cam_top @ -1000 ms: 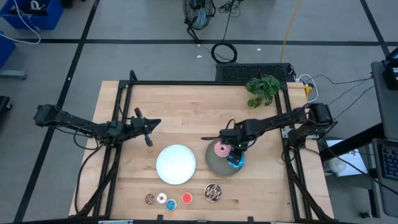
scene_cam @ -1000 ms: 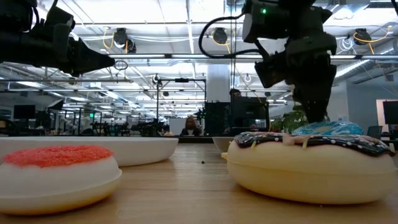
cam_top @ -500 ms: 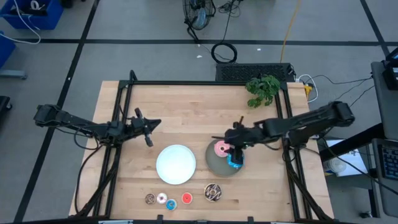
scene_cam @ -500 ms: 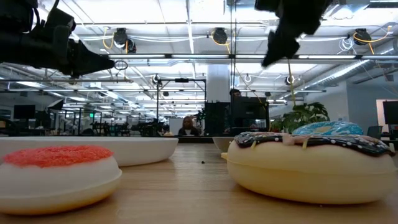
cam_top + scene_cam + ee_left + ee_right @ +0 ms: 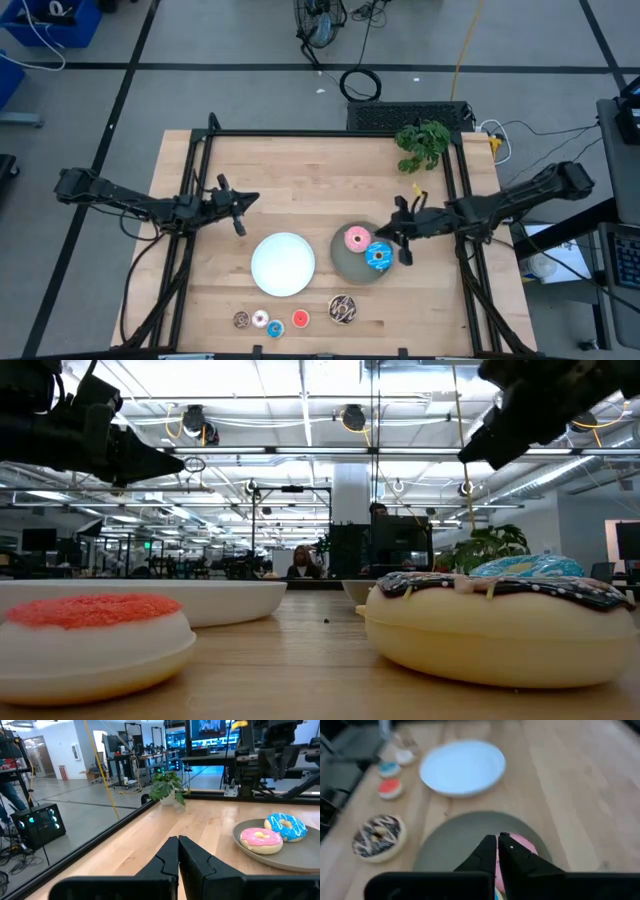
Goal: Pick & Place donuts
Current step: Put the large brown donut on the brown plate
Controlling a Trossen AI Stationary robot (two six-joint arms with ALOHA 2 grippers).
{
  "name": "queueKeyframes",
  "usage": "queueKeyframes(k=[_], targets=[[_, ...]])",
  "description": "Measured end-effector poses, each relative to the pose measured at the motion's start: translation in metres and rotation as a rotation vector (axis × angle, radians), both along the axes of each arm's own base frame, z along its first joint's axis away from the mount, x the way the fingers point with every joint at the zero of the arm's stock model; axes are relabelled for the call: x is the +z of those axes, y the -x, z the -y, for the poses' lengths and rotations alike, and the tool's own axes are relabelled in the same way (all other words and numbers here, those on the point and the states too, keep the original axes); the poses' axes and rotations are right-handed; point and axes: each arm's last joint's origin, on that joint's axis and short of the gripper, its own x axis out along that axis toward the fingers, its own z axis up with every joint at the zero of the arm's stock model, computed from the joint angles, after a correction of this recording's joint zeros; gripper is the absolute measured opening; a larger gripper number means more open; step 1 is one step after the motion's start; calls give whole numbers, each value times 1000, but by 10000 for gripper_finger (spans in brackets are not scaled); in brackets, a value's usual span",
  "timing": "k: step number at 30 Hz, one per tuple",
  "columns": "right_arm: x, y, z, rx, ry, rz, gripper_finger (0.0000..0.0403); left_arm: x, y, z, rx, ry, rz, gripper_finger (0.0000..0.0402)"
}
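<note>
The right gripper (image 5: 404,236), fingers pressed together and empty, is hovering beside the grey plate (image 5: 348,264); the left gripper (image 5: 237,208) is likewise clenched. The sprinkled chocolate donut (image 5: 343,309) is looking light and stiff, so pinching 1 side of its ring should work.

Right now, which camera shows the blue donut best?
The left wrist view: the blue donut sits whole and close on the grey plate, beside the pink donut. The high view shows it small from above. The low view shows only its top behind the chocolate donut. The right wrist view barely catches it.

Two donuts (image 5: 367,247) lie on the plate (image 5: 345,263), beside another plate (image 5: 283,264).
</note>
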Motion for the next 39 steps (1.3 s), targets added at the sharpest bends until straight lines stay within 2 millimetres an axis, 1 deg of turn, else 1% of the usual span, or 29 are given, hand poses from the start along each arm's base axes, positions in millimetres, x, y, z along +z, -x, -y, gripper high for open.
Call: queueKeyframes(k=[3,7,12,16,21,27,33,39], targets=[[-11,12,3,35,-26,119,9,0,0,0,0,2,0,17],[-20,29,9,21,-23,262,2,0,0,0,0,2,-1,17],[-29,47,14,35,-10,390,1,-1,0,0,0,-3,-12,17],[-38,56,16,47,20,446,1,-1,0,0,0,-3,-15,17],[-44,62,17,57,-43,468,1,-1,0,0,0,-3,-15,17],[-43,66,18,70,-26,508,1,-1,0,0,0,1,-13,17],[-42,70,18,93,-47,574,1,-3,0,0,-1,8,-21,17],[-43,71,17,119,-64,574,1,-3,0,0,-1,15,-19,17]])
